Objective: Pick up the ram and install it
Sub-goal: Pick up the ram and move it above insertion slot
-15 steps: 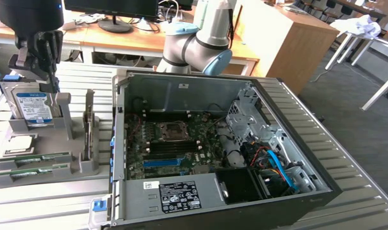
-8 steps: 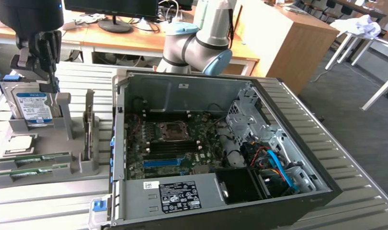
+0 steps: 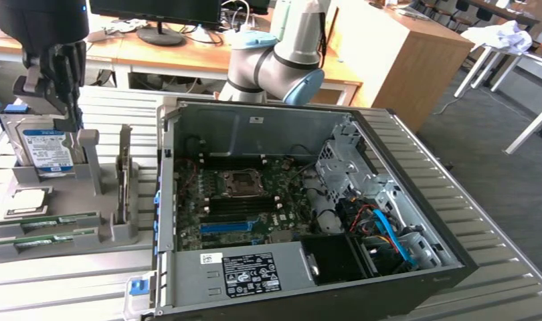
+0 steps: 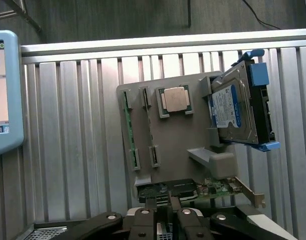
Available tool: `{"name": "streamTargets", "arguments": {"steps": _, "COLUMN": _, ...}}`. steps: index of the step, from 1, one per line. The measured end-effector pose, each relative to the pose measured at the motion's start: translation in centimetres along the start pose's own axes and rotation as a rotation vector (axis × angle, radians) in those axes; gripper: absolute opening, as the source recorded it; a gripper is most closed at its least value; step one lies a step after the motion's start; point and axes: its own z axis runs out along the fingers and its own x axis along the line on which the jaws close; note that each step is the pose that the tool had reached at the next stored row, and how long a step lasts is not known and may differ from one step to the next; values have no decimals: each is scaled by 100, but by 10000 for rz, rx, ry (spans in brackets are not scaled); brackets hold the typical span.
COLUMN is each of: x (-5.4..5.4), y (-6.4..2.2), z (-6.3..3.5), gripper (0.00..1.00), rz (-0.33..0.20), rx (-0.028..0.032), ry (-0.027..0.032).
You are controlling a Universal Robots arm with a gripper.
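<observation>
From my end the gripper (image 3: 64, 114) (image 4: 163, 202) hangs over the hard drive (image 3: 46, 150) end of the gray holder (image 3: 119, 231), pinched down to a narrow empty gap, and the ram (image 3: 49, 220) (image 4: 126, 125) sits slotted in that holder just beside the processor (image 3: 25, 200), outside the open PC case (image 3: 253, 127).

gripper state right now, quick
gripper: cannot be told whether open or closed; it is above the grey parts holder

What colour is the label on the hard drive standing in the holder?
The label on the hard drive is white and blue; the wrist view shows it best.
</observation>
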Motion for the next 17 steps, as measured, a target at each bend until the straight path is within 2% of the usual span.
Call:
{"name": "streamTargets", "arguments": {"steps": 1, "x": 0, "y": 0, "z": 0, "gripper": 23, "rz": 0, "rx": 0, "ry": 0}}
{"name": "streamTargets", "arguments": {"steps": 2, "x": 0, "y": 0, "z": 0, "gripper": 23, "rz": 0, "rx": 0, "ry": 0}}
{"name": "streamTargets", "arguments": {"steps": 4, "x": 0, "y": 0, "z": 0, "gripper": 36, "rz": 0, "rx": 0, "ry": 0}}
{"name": "streamTargets", "arguments": {"steps": 17, "x": 2, "y": 4, "z": 21, "gripper": 36, "rz": -1, "rx": 0, "ry": 0}}
